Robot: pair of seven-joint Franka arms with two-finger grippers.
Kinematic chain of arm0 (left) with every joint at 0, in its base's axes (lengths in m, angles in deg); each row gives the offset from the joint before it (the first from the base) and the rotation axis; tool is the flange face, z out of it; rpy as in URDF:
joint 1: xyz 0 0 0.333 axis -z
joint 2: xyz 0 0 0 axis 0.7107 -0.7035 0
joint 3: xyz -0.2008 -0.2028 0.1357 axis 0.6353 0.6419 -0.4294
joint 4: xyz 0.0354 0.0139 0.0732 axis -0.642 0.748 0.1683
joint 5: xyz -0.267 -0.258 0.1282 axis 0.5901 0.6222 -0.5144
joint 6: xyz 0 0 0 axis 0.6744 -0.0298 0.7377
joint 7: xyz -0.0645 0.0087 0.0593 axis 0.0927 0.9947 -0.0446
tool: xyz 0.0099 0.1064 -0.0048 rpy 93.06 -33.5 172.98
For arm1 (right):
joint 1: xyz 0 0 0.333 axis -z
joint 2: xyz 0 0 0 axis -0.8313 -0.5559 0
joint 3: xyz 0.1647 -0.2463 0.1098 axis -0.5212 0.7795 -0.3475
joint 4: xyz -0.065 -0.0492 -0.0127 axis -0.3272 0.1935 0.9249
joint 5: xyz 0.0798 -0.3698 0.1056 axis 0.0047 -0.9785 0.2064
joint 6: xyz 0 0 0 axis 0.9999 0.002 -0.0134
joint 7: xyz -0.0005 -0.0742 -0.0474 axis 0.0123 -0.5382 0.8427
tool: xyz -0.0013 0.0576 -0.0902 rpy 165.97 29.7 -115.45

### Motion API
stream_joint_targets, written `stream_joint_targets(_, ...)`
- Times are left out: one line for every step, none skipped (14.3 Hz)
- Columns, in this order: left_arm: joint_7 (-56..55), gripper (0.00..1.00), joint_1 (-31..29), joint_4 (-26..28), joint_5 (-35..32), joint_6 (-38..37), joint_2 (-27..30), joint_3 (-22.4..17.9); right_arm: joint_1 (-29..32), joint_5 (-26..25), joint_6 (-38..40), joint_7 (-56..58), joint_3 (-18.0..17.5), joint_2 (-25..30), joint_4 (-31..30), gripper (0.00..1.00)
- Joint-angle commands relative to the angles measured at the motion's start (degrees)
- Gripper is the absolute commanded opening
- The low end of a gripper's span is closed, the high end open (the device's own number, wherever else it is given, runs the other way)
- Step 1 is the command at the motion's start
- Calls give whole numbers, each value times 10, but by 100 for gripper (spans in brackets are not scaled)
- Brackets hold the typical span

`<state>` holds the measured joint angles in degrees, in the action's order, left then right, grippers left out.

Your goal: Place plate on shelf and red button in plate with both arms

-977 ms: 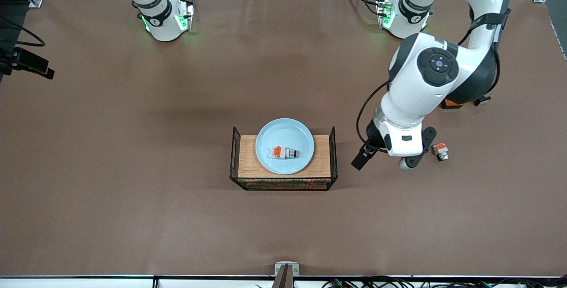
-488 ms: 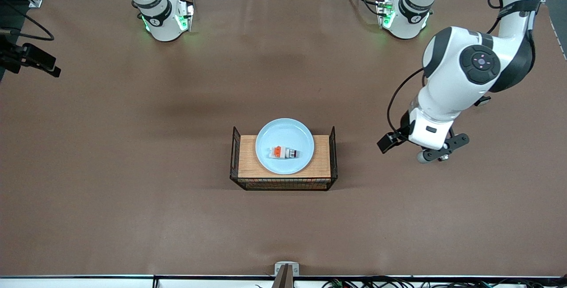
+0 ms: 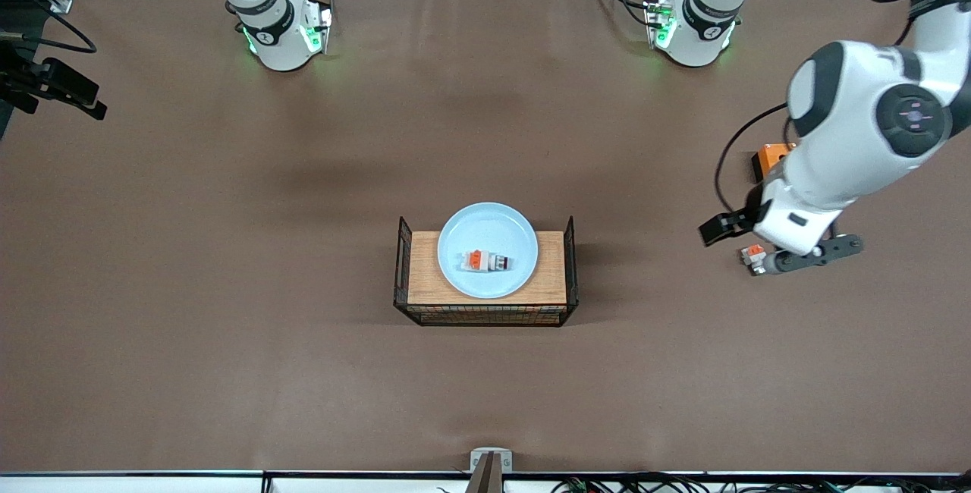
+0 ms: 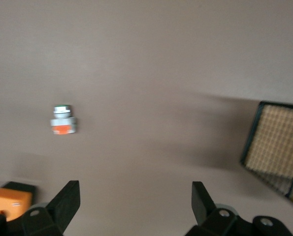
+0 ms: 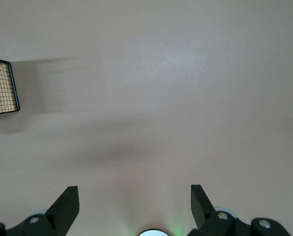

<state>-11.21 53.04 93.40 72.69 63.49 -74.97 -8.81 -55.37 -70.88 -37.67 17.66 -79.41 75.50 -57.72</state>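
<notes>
Centrally on the brown table (image 3: 227, 288) stands a black wire basket (image 3: 400, 265) with a wooden floor, and the pale blue plate (image 3: 488, 224) rests flat on that floor. The red button (image 3: 485, 261) lies on its side on the plate, in the half nearer the front camera.

The left gripper (image 4: 135, 202) hangs over bare table toward the left arm's end, well apart from the basket, with its jaws spread wide and nothing between them. A second white-and-orange part (image 3: 752, 255) with a silvery end lies on the table just beside the left arm's wrist in the front view, and the left wrist view shows it lying free on the cloth. An orange box (image 3: 771, 158) sits on the table farther from the front camera than that part, partly covered by the left arm.

The right gripper (image 5: 135, 201) waits over bare table, jaws likewise spread and empty; its wrist view catches one corner of the basket.
</notes>
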Motion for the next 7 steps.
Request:
stream_joint_targets(49,100,-26,14,-2,-36,42,4,-3,6,-12,10,3,14,-15,100)
stream_joint_targets(69,100,-38,15,-2,-43,50,4,-6,6,-13,11,4,14,-15,100)
stream_joint_targets(92,100,-52,15,-2,-52,57,4,-7,6,-15,11,4,14,-15,100)
stream_joint_targets(115,100,-64,16,-2,-62,69,4,-7,6,-16,11,5,15,-15,100)
stream_joint_targets(129,100,-73,16,-2,-68,75,4,-5,6,-17,11,5,15,-16,100)
stream_joint_targets(137,100,-82,16,-2,-73,85,5,-6,6,-21,13,8,15,-16,100)
stream_joint_targets(137,100,-82,16,-2,-75,90,5,-6,6,-23,14,10,15,-16,100)
